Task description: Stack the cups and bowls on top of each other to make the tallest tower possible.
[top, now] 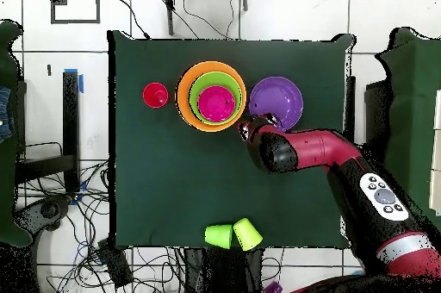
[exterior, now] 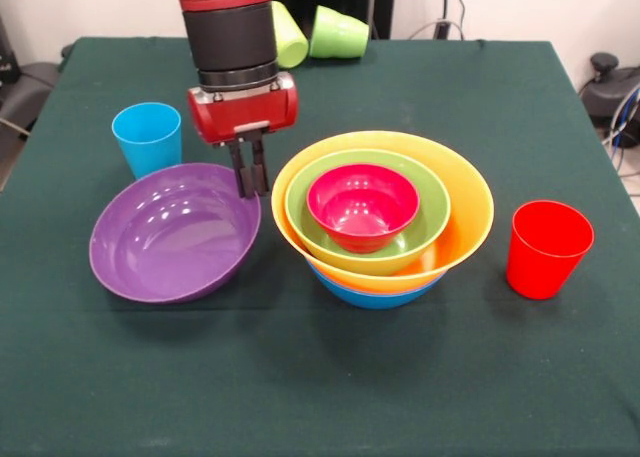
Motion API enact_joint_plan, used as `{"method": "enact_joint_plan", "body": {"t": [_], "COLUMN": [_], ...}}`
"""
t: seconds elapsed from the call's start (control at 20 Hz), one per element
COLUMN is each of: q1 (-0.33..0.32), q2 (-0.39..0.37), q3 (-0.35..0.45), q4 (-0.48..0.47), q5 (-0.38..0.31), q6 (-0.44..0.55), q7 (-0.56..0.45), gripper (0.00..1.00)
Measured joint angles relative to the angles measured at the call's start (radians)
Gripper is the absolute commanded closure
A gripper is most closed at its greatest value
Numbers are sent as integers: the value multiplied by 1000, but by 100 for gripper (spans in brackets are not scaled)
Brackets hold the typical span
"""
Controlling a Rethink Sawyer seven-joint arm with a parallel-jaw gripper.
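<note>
Front view: the tower point(exterior: 385, 227) has 4 bowls nested so far, blue at the bottom, then orange, green & small red, while the purple bowl point(exterior: 172, 235), blue cup point(exterior: 147, 137) & red cup point(exterior: 546, 247) sit alone on the bench point(exterior: 320, 377). The pincer point(exterior: 251, 182) is narrow, holding the purple bowl's far rim, so I think that bowl is next. Overhead view: 2 more cups, a yellow-green cup point(top: 248, 234) & green cup point(top: 219, 235), lie tipped over well apart from the tower, so lots is left.

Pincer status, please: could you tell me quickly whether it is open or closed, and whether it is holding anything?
Pincer: closed, fingers together, at the rim of the purple bowl; it grips that rim.
</note>
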Motion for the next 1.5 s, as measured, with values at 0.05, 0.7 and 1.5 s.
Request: {"method": "enact_joint_plan", "body": {"t": [0.05, 0.7, 1.5], "q1": [0, -224, -427], "q2": [-2, -93, -404], "q3": [-4, 103, 275], "q4": [0, 124, 189], "q5": [0, 87, 254], "q6": [0, 58, 490], "q7": [0, 0, 0], "gripper": [100, 100, 100]}}
